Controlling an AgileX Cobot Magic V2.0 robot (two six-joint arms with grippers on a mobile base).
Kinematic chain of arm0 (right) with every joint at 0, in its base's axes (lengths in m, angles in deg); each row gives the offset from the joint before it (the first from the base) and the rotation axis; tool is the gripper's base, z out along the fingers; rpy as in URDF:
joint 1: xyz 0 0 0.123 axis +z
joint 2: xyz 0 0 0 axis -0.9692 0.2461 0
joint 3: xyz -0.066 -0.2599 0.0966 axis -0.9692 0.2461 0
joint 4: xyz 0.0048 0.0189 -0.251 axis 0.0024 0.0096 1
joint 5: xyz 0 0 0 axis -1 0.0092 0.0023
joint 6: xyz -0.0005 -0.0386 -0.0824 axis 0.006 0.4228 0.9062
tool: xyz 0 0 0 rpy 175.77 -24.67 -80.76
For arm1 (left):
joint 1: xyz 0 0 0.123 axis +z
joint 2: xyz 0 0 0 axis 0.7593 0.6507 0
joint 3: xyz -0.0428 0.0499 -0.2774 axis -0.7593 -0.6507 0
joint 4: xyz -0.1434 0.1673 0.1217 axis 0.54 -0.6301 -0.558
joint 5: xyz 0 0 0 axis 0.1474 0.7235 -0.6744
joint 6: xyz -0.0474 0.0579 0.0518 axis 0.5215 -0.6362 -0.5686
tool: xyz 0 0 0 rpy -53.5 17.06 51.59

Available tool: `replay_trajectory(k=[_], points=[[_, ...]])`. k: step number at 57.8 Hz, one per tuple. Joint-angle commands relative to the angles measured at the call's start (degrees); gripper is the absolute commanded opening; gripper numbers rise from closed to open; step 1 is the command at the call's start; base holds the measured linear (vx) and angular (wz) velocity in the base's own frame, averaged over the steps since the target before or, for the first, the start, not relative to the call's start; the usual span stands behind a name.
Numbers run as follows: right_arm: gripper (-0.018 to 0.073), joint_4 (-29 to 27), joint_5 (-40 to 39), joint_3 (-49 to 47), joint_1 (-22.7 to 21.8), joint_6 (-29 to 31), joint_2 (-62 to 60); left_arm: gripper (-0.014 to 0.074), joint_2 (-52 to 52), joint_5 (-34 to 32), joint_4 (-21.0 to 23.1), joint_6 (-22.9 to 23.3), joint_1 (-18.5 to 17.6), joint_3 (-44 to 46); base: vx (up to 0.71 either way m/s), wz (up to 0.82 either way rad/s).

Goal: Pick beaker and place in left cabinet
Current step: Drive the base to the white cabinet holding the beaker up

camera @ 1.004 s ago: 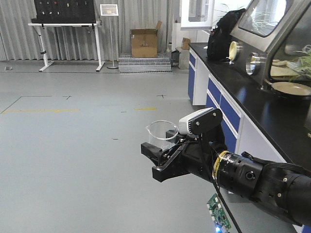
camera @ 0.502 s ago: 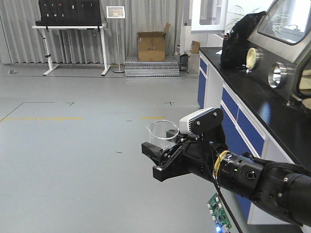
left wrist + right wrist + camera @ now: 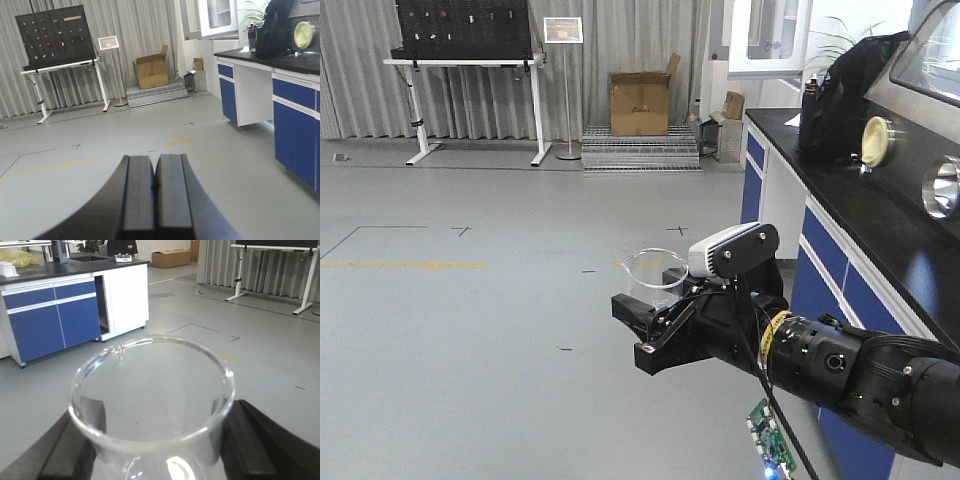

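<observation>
My right gripper [image 3: 636,332] is clamped round the lower wall of the beaker [image 3: 653,275], upright over open floor: light, slick, fragile glass, so grip gently and low; left gripper [image 3: 154,185] closed, empty.

The beaker [image 3: 653,277] is a small cylinder of clear glass, and it stands upright between my right jaws, which press its lower wall from both sides. Its round, thickened rim is level and open to the top. A small pour spout breaks the rim on the side turned away from my arm, towards the left in the front view. The glass is thin and clean, so the grey floor shows through the wall. It rests on no surface and hangs in the air above the floor. Its base is hidden behind my jaws.
</observation>
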Motion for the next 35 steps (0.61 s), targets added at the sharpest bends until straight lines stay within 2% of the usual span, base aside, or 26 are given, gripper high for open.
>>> replay_trajectory(k=[1,35], points=[[-0.0009,-1.4,-3.6,-1.6,-0.2,-0.1,-2.8,0.0001,-1.0,-4.8,0.2,0.2,0.0,-0.9,0.47,0.00],[-0.0009,-1.4,-3.5,-1.6,-0.2,-0.1,-2.8,0.0001,-1.0,-4.8,0.2,0.2,0.0,-0.9,0.50,0.01]])
